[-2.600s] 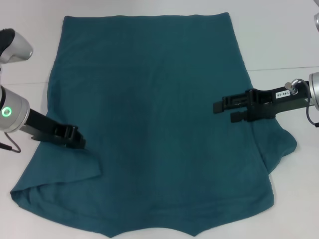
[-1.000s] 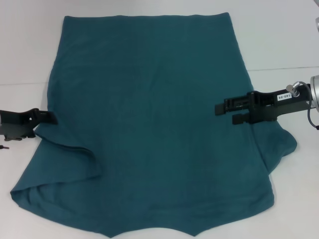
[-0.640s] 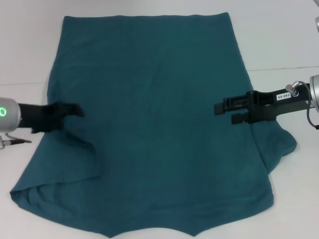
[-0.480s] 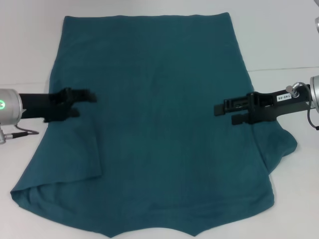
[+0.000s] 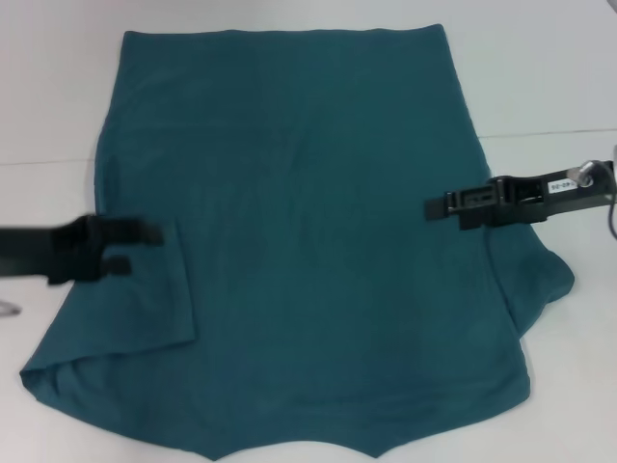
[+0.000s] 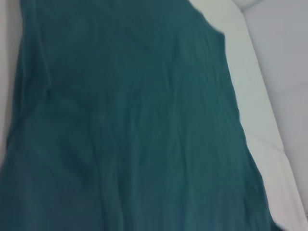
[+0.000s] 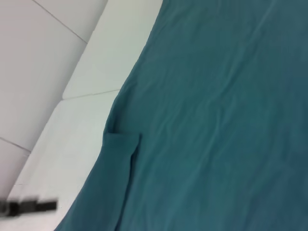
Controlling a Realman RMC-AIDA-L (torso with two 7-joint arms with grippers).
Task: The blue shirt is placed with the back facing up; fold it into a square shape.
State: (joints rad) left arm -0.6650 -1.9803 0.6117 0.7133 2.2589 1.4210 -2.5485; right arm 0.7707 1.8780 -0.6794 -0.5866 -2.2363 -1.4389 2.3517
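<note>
The blue shirt (image 5: 308, 222) lies spread flat on the white table (image 5: 540, 77), plain side up. Its left sleeve (image 5: 145, 299) is folded inward over the body; the same flap (image 7: 120, 144) shows in the right wrist view. The right sleeve (image 5: 540, 280) bulges out past the side edge. My left gripper (image 5: 135, 248) hovers over the shirt's left edge just above the folded sleeve, blurred by motion, open and holding nothing. It also shows far off as the left gripper (image 7: 33, 206) in the right wrist view. My right gripper (image 5: 443, 210) hovers over the right edge, open and empty. The left wrist view holds shirt fabric (image 6: 125, 125) and bare white table.
Bare white table (image 5: 48, 116) flanks the shirt on both sides. A seam line (image 5: 540, 132) runs across the table surface. The shirt's bottom edge reaches the near edge of the head view.
The left gripper let go of the sleeve, drew back left, swung in over the shirt, then moved back left. The folded sleeve flattened. The right gripper shifted slightly right.
</note>
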